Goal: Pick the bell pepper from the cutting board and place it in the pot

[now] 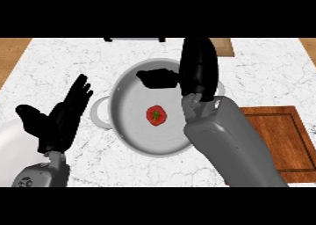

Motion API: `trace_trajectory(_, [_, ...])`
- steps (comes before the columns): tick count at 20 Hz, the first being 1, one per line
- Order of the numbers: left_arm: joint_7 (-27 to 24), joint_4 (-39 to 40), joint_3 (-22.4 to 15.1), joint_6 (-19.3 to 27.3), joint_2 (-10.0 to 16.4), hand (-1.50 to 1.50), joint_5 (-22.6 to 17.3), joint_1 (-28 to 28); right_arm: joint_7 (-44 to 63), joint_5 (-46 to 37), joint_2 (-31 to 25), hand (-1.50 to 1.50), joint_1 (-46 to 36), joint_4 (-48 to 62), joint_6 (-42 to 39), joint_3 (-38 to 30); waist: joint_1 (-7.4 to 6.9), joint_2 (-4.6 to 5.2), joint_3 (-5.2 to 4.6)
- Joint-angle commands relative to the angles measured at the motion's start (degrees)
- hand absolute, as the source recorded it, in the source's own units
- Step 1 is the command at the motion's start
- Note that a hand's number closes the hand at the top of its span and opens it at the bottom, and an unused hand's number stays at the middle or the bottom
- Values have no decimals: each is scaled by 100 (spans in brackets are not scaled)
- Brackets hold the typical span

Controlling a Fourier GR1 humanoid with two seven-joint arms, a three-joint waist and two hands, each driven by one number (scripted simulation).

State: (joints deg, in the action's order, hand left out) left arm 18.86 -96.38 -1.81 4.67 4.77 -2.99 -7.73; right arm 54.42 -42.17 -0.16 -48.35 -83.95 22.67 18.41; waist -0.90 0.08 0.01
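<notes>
White marble counter (57, 57) w/ grey veins, wood floor (5, 57) at both sides (top corners).

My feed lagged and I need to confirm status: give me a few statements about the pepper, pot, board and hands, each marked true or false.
1. The pepper lies inside the pot. True.
2. The right hand is curled round the pepper. False: it is open over the pot's far side, apart from the pepper.
3. The board lies left of the pot. False: it lies to the pot's right.
4. The left hand is open, left of the pot, holding nothing. True.
</notes>
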Motion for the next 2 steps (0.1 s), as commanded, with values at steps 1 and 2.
trace_trajectory(1, [45, -141, -46, -41, 9, 0, -3, 237, 10, -348, 15, -150, 80, -282, 769, -359, 67, -22, 0])
trace_trajectory(2, [-39, -98, 1, -24, -2, 0, -8, 131, -177, -261, -90, -150, 148, -197, 833, -640, 77, -9, 1])
